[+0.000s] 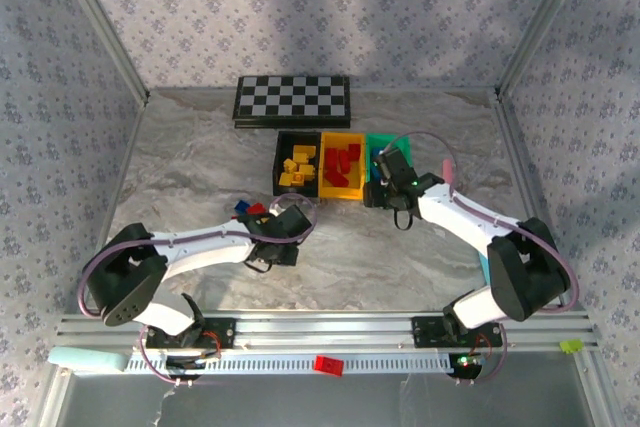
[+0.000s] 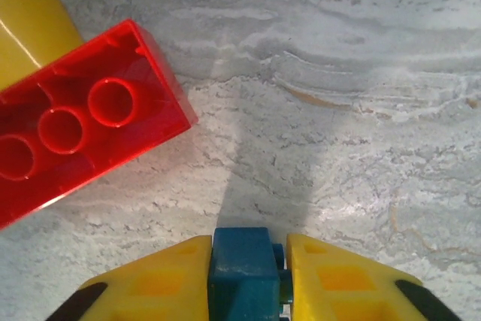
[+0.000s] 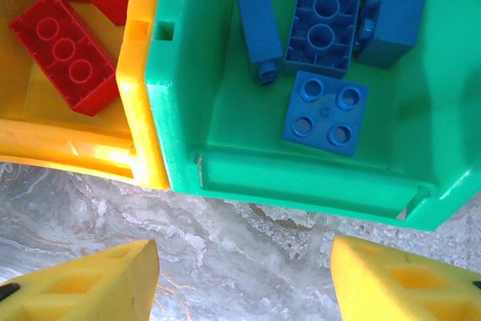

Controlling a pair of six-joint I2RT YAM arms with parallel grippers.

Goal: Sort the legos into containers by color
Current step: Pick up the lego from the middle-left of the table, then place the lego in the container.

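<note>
My left gripper (image 2: 248, 249) is shut on a small blue lego (image 2: 242, 272), low over the marble table. A red lego (image 2: 75, 122) lies up-left of it, stud holes up, with a yellow lego (image 2: 26, 20) behind. From above, the left gripper (image 1: 265, 219) sits by a few loose legos (image 1: 247, 209). The black bin (image 1: 278, 162) holds yellow legos, the yellow bin (image 1: 326, 169) red ones, and the green bin (image 3: 301, 178) several blue legos (image 3: 325, 110). My right gripper (image 3: 244, 276) hangs open and empty before the green bin's near wall.
A black-and-white checkered board (image 1: 292, 99) lies behind the bins. Patterned walls and metal posts enclose the table (image 1: 200, 167). An aluminium rail (image 1: 330, 332) runs along the near edge by the arm bases.
</note>
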